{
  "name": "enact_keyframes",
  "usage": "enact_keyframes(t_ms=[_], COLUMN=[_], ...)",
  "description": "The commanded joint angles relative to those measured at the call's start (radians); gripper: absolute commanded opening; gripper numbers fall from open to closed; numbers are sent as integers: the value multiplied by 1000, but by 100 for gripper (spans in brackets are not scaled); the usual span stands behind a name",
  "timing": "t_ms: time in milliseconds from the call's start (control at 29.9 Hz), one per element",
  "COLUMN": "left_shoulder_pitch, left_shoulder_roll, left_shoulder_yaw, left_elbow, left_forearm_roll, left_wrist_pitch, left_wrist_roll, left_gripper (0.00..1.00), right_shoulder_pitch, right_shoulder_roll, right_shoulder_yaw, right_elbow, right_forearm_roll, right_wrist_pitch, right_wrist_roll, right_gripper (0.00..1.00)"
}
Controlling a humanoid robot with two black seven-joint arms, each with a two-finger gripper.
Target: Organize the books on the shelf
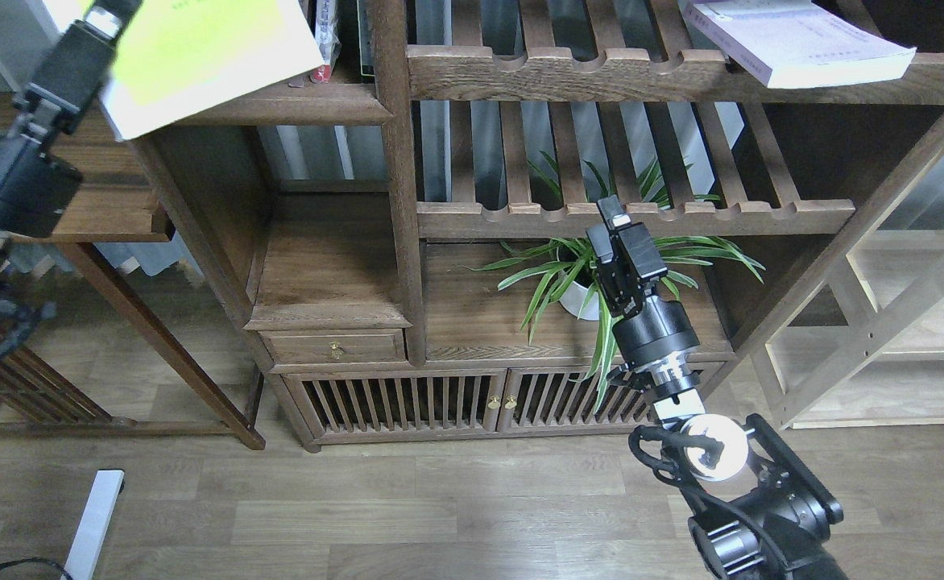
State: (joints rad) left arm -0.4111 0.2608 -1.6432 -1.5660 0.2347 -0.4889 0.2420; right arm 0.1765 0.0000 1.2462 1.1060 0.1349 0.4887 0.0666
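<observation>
My left gripper [111,11] is at the top left, shut on the lower left edge of the yellow-green book [214,48]. It holds the book tilted over the front of the shelf [295,103], a dark plank with a rounded front edge. The book's top runs out of view. The dark red book is hidden behind it. The thick white book [802,40] lies on the upper slatted rack at the top right. My right gripper [613,221] is empty and points up in front of the lower slatted rack; its fingers are too dark to tell apart.
Thin books [325,40] stand on the shelf beside the upright post [395,201]. A potted spider plant [581,282] stands just left of my right gripper. A brass-knobbed drawer [335,348] and a slatted cabinet [440,399] are below. A wooden side table [109,217] is at the left.
</observation>
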Motion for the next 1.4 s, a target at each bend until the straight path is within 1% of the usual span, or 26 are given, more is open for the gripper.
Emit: enact_keyframes(t_ms=[0,234,334,535,903,1070,1371], left_shoulder_pitch=[-1,-17,-52,-139,-195,-221,-230], left_shoulder_roll=[-2,-3,-3,-3,6,11,21], left_shoulder_yaw=[-58,-101,-101,-101,-93,-92,-83], left_elbow=[4,-5,-6,-6,-6,-6,-8], left_forearm_roll=[79,219,271,347,480,543,615], left_wrist_pitch=[0,0,0,0,0,0,0], left_wrist_roll=[0,0,3,55,65,77,77], left_gripper=[0,0,0,0,0,0,0], right_shoulder_pitch=[0,0,0,-2,-12,-25,-43], right_shoulder_roll=[0,0,0,0,0,-28,-64], right_shoulder_yaw=[-16,-30,-30,-28,-19,-11,-7], right_elbow=[0,0,0,0,0,0,0], right_forearm_roll=[0,2,2,2,6,9,12], right_wrist_pitch=[0,0,0,0,0,0,0], right_wrist_roll=[-1,-1,-1,-1,1,1,2], right_gripper=[74,74,74,74,74,75,76])
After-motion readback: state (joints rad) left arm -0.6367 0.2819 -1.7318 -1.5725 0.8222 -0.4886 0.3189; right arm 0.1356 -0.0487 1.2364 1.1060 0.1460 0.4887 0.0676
